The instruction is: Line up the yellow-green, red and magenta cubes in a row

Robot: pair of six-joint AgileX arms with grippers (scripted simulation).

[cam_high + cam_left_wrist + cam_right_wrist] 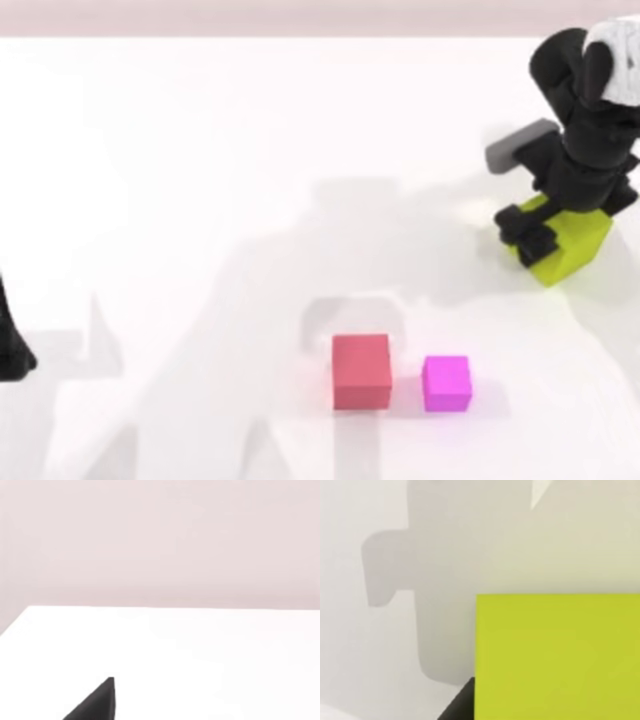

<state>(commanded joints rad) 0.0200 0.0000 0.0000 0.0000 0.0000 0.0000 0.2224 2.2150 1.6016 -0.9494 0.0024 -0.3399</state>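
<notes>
Red cube (361, 371) sits low in the top view, just right of centre, flat on the white table (200, 180). Magenta cube (446, 383) is just beside it on the right, small gap between them, not touching, front edges roughly level so the two already read as a short row. Both are square to the frame. Left arm (12, 345) shows only as a dark sliver at the left edge, lower part of the frame, parked, well apart from every cube; its gripper is out of the top view. Left wrist view shows bare table, a plain pale wall behind, and one dark fingertip (97, 702) at the lower edge; cannot tell if that gripper is spread or pressed together. Farther back, right side of the top view, mid-height, the yellow-green cube (572, 243) sits turned at an angle to the other two, well apart from them, up and to the right. Right gripper (530, 232) is down on it, dark fingers over its left part and the arm body covering its upper side; looks pinched on the cube, one finger on each side. Whether the cube is resting on the table or lifted clear, cannot tell. Right wrist view is filled at lower right by the yellow-green cube (555, 655), with one dark finger (460, 705) touching its edge at the bottom, table and arm shadows behind.
</notes>
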